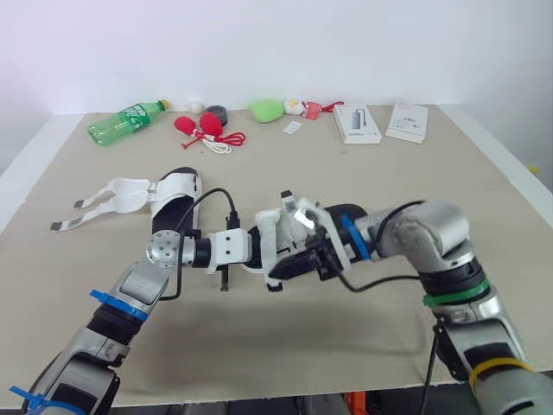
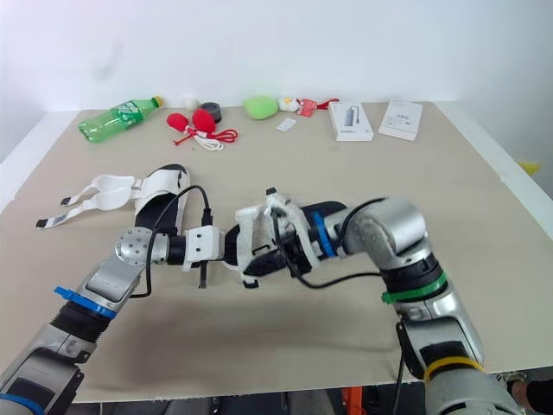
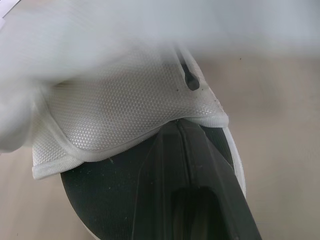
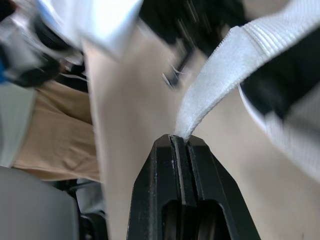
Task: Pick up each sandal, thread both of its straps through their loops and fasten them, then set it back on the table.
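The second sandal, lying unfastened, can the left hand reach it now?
Probably not yet: the left hand is resting shut against the held sandal, though nothing lies between it and the second sandal.

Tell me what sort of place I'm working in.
Probably a lab test bench: a beige-topped table against a bare white wall, with unrelated props lined along its back, such as a green bottle and white boxes.

Open table (image 1: 285, 337) in front, second sandal (image 1: 175, 195) lying left
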Action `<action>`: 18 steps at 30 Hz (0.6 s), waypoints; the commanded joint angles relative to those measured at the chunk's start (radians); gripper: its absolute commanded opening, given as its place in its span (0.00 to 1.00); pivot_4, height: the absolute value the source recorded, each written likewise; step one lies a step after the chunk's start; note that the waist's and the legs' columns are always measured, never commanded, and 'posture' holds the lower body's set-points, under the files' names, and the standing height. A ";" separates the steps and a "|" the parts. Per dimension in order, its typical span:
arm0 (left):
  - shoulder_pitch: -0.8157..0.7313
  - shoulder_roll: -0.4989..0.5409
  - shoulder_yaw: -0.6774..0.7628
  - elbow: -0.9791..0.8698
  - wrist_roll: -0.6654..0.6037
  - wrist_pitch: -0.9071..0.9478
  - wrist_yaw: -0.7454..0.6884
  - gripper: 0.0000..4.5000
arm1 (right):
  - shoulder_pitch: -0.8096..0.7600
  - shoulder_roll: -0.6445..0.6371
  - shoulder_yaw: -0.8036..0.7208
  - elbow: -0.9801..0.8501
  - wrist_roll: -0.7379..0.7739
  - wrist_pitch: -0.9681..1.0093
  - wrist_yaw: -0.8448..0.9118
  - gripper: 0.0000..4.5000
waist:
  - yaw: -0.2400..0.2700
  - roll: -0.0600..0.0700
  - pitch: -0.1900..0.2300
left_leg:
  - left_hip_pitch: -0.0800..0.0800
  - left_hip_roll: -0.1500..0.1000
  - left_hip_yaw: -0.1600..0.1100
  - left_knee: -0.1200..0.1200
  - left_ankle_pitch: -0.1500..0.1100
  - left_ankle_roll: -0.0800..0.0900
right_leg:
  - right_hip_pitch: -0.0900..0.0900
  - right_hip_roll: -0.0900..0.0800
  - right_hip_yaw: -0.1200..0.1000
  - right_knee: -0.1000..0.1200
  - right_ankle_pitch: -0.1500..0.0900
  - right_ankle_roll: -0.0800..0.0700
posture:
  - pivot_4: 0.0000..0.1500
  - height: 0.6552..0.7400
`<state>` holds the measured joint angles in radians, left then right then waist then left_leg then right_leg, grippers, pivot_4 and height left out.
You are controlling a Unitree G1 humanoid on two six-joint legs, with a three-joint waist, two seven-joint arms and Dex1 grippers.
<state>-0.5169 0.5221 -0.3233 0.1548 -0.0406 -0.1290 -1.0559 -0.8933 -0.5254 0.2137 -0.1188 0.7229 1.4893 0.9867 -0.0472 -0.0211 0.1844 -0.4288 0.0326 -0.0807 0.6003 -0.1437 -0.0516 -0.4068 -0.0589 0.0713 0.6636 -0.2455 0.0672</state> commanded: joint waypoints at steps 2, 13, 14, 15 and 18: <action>0.023 0.001 -0.024 0.034 0.039 0.026 0.000 0.00 | -0.082 -0.018 -0.023 0.068 -0.006 -0.117 0.047 0.01 | 0.000 0.000 0.000 | 0.000 0.000 0.000 0.000 0.000 0.000 | 0.000 0.000 0.000 0.000 0.000 0.000 | 1.00 1.00; 0.020 -0.013 -0.029 0.039 0.043 0.022 0.007 0.00 | -0.123 -0.038 0.142 0.247 -0.207 -0.435 0.161 0.01 | 0.001 0.000 0.000 | -0.002 0.000 0.000 0.000 0.000 0.000 | 0.000 0.000 0.000 -0.001 -0.001 0.001 | 1.00 1.00; 0.020 -0.013 -0.029 0.039 0.044 0.022 0.007 0.00 | -0.135 -0.039 0.149 0.265 -0.213 -0.425 0.166 0.01 | 0.002 0.000 0.000 | -0.002 0.000 0.000 0.000 0.000 0.000 | 0.000 0.000 0.000 -0.001 -0.001 0.001 | 1.00 1.00; 0.020 -0.014 -0.029 0.040 0.044 0.022 0.008 0.00 | -0.151 -0.040 0.153 0.284 -0.214 -0.403 0.172 0.01 | 0.002 0.000 0.000 | -0.002 0.000 0.000 0.000 0.000 0.000 | -0.001 0.000 0.000 -0.001 0.000 0.001 | 1.00 1.00; 0.019 -0.014 -0.027 0.041 0.044 0.022 0.008 0.00 | -0.180 -0.054 0.176 0.309 -0.212 -0.342 0.205 0.01 | 0.002 0.000 0.000 | -0.002 0.000 0.000 0.000 0.000 0.000 | -0.001 0.000 0.000 -0.001 0.000 0.001 | 1.00 1.00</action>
<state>-0.5161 0.5083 -0.3235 0.1580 -0.0401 -0.1297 -1.0518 -1.0404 -0.5649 0.3906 0.1958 0.5057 1.1217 1.1590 -0.0453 -0.0211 0.1844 -0.4306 0.0322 -0.0807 0.6003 -0.1437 -0.0516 -0.4073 -0.0593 0.0711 0.6626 -0.2459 0.0679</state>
